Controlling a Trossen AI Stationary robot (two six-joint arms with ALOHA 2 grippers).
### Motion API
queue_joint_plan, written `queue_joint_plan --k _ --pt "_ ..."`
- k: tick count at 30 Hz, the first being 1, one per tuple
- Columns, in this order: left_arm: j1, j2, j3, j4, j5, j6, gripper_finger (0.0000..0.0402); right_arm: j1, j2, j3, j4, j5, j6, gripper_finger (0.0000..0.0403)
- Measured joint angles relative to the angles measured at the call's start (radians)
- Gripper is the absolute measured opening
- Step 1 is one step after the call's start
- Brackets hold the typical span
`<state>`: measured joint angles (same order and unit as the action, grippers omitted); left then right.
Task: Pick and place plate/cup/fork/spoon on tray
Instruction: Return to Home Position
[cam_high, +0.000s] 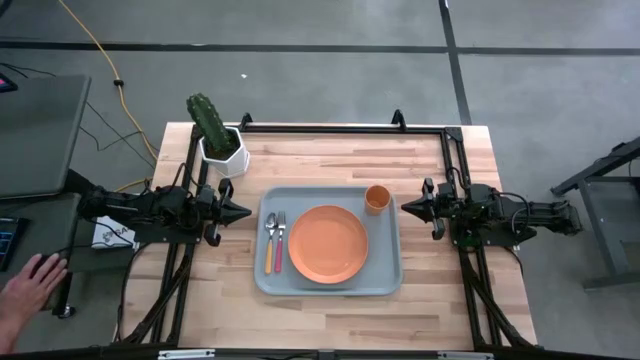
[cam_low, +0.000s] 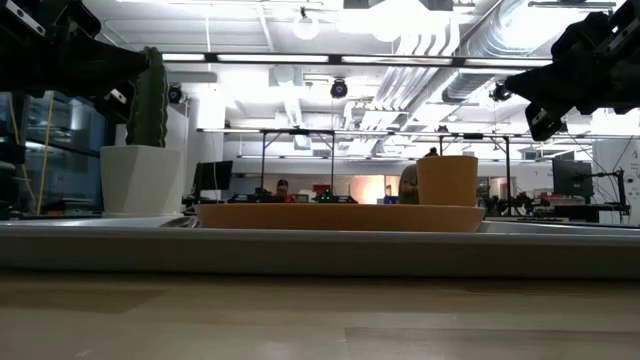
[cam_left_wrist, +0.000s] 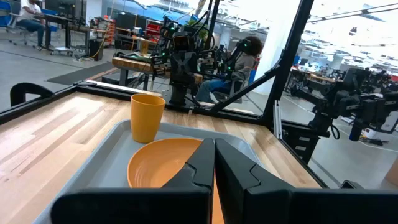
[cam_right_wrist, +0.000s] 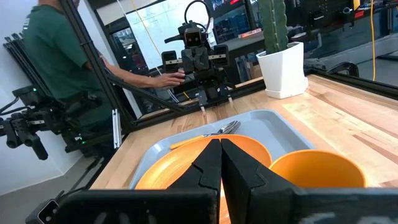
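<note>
The pale blue-grey tray (cam_high: 385, 280) lies mid-table. On it rest the orange plate (cam_high: 328, 243), the orange cup (cam_high: 377, 198) upright at its far right corner, and the pink-handled fork (cam_high: 281, 242) beside the yellow-handled spoon (cam_high: 269, 243) along its left side. My left gripper (cam_high: 246, 211) is shut and empty, raised left of the tray. My right gripper (cam_high: 405, 207) is shut and empty, raised right of the cup. The plate (cam_left_wrist: 163, 163) and cup (cam_left_wrist: 147, 116) show in the left wrist view; the plate (cam_right_wrist: 180, 163) and cup (cam_right_wrist: 316, 169) show in the right wrist view.
A white pot with a green cactus (cam_high: 218, 139) stands at the table's far left, behind my left gripper. A black frame (cam_high: 340, 130) runs along the far edge and both sides. A person's hand (cam_high: 28, 288) rests off the table at the left. Bare wood lies in front of the tray.
</note>
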<state>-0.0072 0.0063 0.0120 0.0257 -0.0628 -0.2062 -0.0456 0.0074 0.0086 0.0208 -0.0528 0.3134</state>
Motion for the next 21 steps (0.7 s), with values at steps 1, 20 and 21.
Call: queue_joint_plan --k 1,20,21 --pt "0.0 0.0 0.0 0.0 0.0 0.0 0.0001 0.0 0.0 0.0 0.0 0.0 0.0 0.0" --pt "0.0 0.0 0.0 0.0 0.0 0.0 0.0 0.0 0.0 0.0 0.0 0.0 0.0 0.0" --pt "0.0 0.0 0.0 0.0 0.0 0.0 0.0 0.0 0.0 0.0 0.0 0.0 0.0 0.0"
